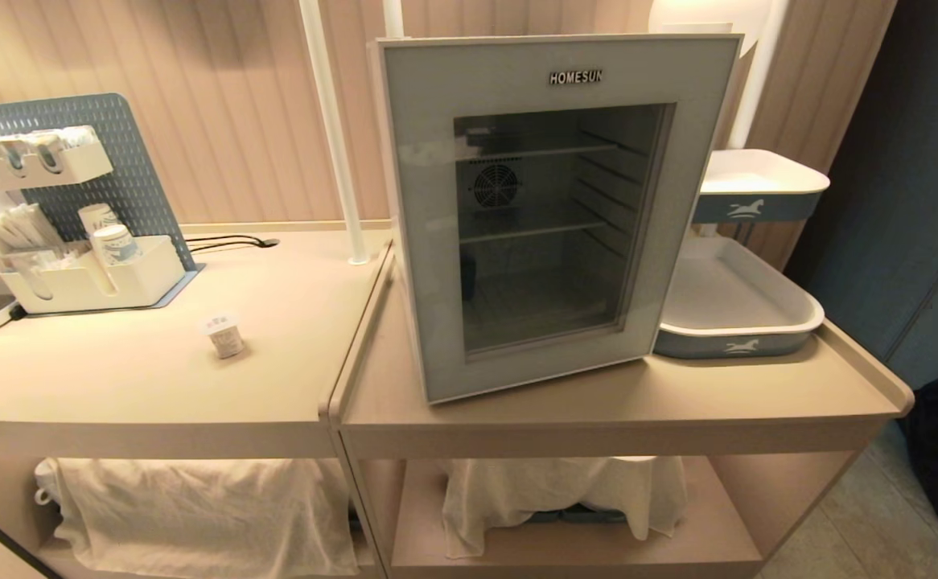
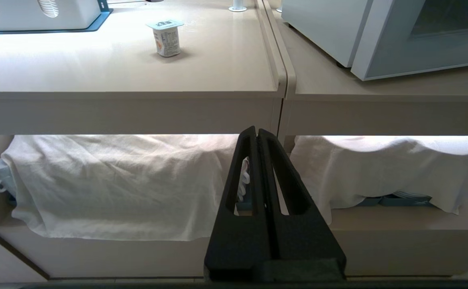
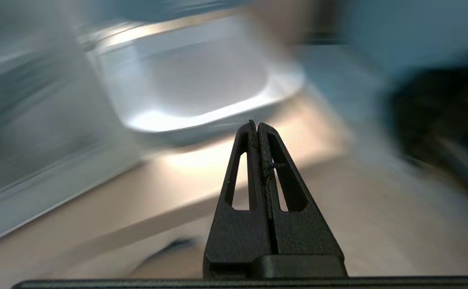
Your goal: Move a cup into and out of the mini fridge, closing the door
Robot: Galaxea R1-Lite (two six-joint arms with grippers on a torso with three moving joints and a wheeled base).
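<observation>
The cup (image 1: 225,335) is small and white with a square foil lid, and it stands upright on the left counter, apart from everything; the cup (image 2: 166,38) shows an orange mark on its side. The mini fridge (image 2: 322,28) stands on the right counter. Its door (image 1: 429,241), with "HOMESUN" lettering and a dark glass window, lies against the body, and wire shelves show through the glass. Neither arm is in the head view. My left gripper (image 2: 257,130) is shut and empty, low in front of the counter's lower shelf. My right gripper (image 3: 257,125) is shut and empty, near the right counter's front edge, facing a blurred white tray (image 3: 218,116).
Two white trays on blue bases, one low (image 1: 738,326) and one higher (image 1: 759,193), stand right of the fridge. A white organiser (image 1: 91,281) with paper cups sits at the back left. A white pole (image 1: 332,137) rises beside the fridge. White cloths (image 1: 195,507) cover the lower shelves.
</observation>
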